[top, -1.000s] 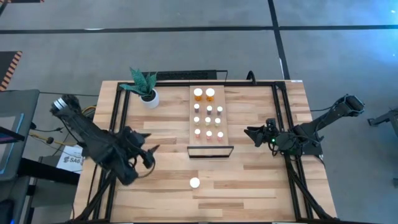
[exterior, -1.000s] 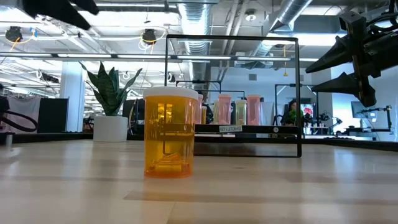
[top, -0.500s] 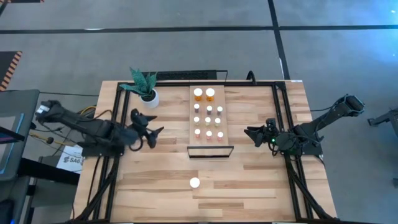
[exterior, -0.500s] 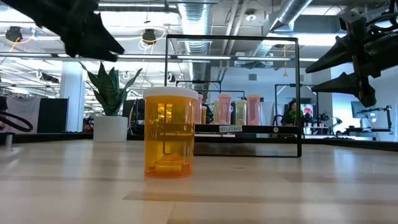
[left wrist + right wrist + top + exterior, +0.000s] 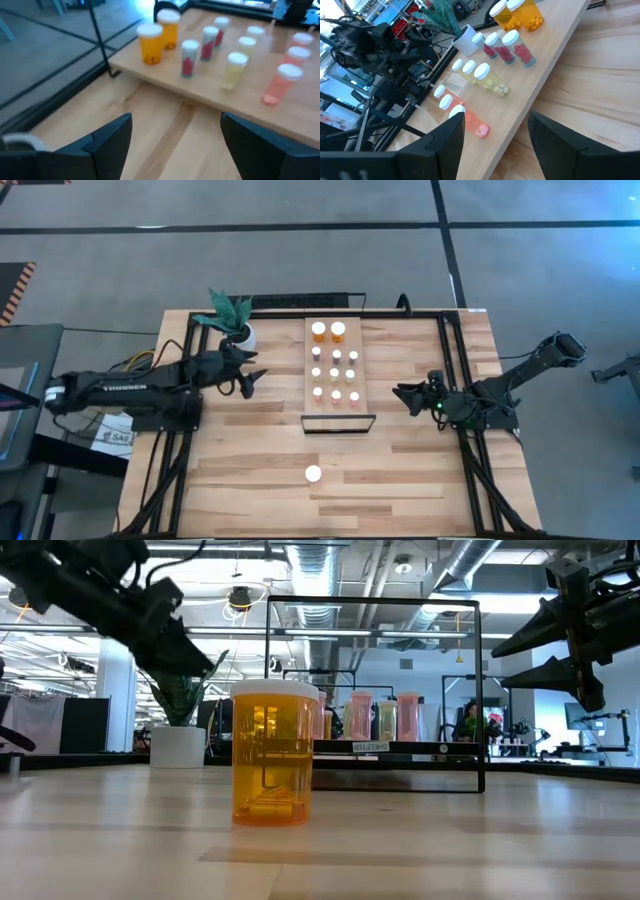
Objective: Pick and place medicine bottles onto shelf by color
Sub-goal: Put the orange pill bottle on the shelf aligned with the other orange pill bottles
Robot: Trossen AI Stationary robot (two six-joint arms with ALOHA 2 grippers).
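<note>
The light-wood shelf (image 5: 335, 370) lies in the middle of the table, its black frame (image 5: 338, 420) at the near short end. Several white-capped medicine bottles stand on it in rows: two larger orange ones (image 5: 150, 44) at the far end, then red (image 5: 189, 57), pale yellow (image 5: 234, 71) and pink (image 5: 280, 82). One larger orange bottle (image 5: 313, 474) stands alone upright on the table near the front edge, and also shows in the low view (image 5: 272, 753). My left gripper (image 5: 250, 380) is open and empty, left of the shelf. My right gripper (image 5: 405, 397) is open and empty, right of the shelf.
A white pot with a green plant (image 5: 233, 320) stands at the far left, just beyond my left gripper. Black frame rails (image 5: 190, 380) run along the table's left and right sides (image 5: 455, 380). Apart from the lone orange bottle, bare tabletop (image 5: 250, 470) lies between the shelf and the near edge.
My left gripper has swung from the table's near left toward the far edge, ending beside the plant and pointing toward the shelf. It stays open. My right arm and the bottles have kept still.
</note>
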